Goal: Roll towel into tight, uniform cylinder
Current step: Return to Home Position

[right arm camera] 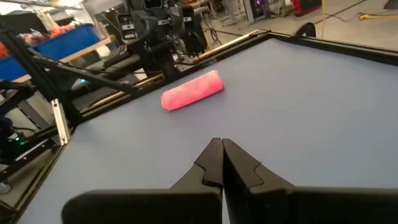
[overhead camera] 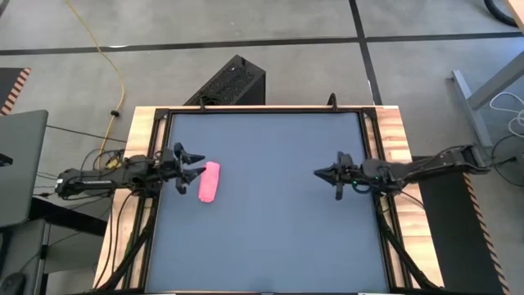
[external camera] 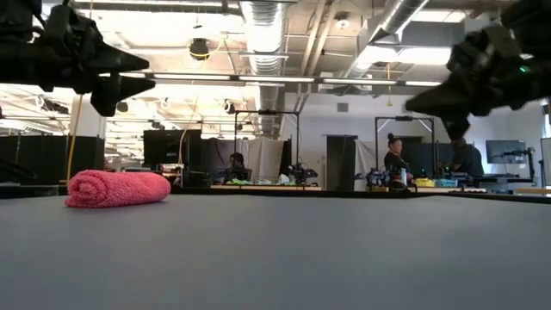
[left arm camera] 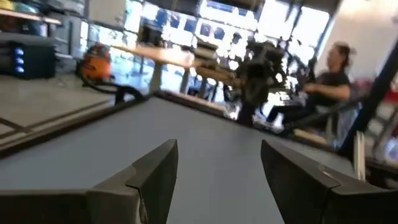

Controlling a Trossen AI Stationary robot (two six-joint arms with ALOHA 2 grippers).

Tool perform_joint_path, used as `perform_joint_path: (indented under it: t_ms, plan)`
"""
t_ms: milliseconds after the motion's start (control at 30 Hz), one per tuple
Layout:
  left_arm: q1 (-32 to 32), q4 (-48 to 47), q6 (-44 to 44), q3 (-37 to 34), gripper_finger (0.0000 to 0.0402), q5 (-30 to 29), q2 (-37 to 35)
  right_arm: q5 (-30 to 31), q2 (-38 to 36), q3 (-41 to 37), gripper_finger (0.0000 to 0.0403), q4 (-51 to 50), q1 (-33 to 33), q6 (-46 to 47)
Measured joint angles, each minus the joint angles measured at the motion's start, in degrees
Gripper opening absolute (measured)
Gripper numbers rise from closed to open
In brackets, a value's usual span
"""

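Observation:
The bright pink towel (overhead camera: 210,181) lies rolled into a short cylinder on its side on the dark grey tabletop, near the left edge; it also shows in the low view (external camera: 118,188) and the right wrist view (right arm camera: 192,89). My left gripper (overhead camera: 193,164) is open and empty, raised above the table just left of the roll. My right gripper (overhead camera: 319,173) is shut and empty, raised over the table's right half, pointing toward the towel. The towel is out of the left wrist view.
The table has a black frame and wooden side rails (overhead camera: 393,131). A black box (overhead camera: 229,82) stands on the floor beyond the far edge. People sit at benches in the room behind (external camera: 396,159). The tabletop (overhead camera: 270,221) between the arms is bare except for the towel.

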Motion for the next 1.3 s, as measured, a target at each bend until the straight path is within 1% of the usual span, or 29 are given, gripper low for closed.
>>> perform_joint_path:
  t_ms: [100,167,233,333,400,467,533,600,667,933,1300]
  plan:
    - [-0.1,0.5,1.2,-0.1,0.0222,2.1,-0.5,0.9,-4.9,-3.7,0.0021,-1.6,-0.1,0.2]
    - [-0.1,-0.9,1.4,-0.1,0.0222,2.8,-0.5,3.7,-8.6,-3.6,0.0021,-6.2,-0.3,0.9]
    - [-0.1,-3.7,1.4,-0.1,0.0222,3.9,-0.5,5.1,-11.7,-3.6,0.0021,-10.1,-0.3,0.6]
    - [-0.1,-6.6,2.5,-0.2,0.0222,4.4,-0.6,5.1,-16.6,-3.6,0.0021,-16.5,-0.3,-0.9]
    - [-0.1,-8.5,2.7,-0.2,0.0222,4.9,-0.6,5.4,-20.2,-3.6,0.0021,-21.6,-0.3,0.6]
    - [-0.1,-8.2,2.7,-0.2,0.0222,7.7,-0.6,6.3,-22.9,-3.6,0.0021,-21.8,-0.4,0.5]
    - [-0.1,-8.5,2.5,-0.2,0.0222,10.8,-0.6,6.3,-24.7,-3.6,0.0021,-21.9,-0.7,-3.8]
    - [-0.2,-9.2,3.3,-0.2,0.0222,11.7,-0.3,6.2,-25.4,-3.5,0.0023,-22.1,-0.7,-7.5]
    - [-0.4,-9.1,3.2,-0.2,0.0222,10.7,0.4,6.2,-25.6,-3.5,0.0028,-22.2,-0.7,-9.7]
    - [-0.4,-9.1,-4.8,-0.3,0.0222,10.8,2.5,6.0,-25.6,-3.5,0.0039,-22.4,-0.7,-9.7]
    - [-0.4,-9.1,-5.8,-0.3,0.0222,10.8,2.5,6.0,-25.6,-3.5,0.0039,-22.6,-0.7,-9.7]
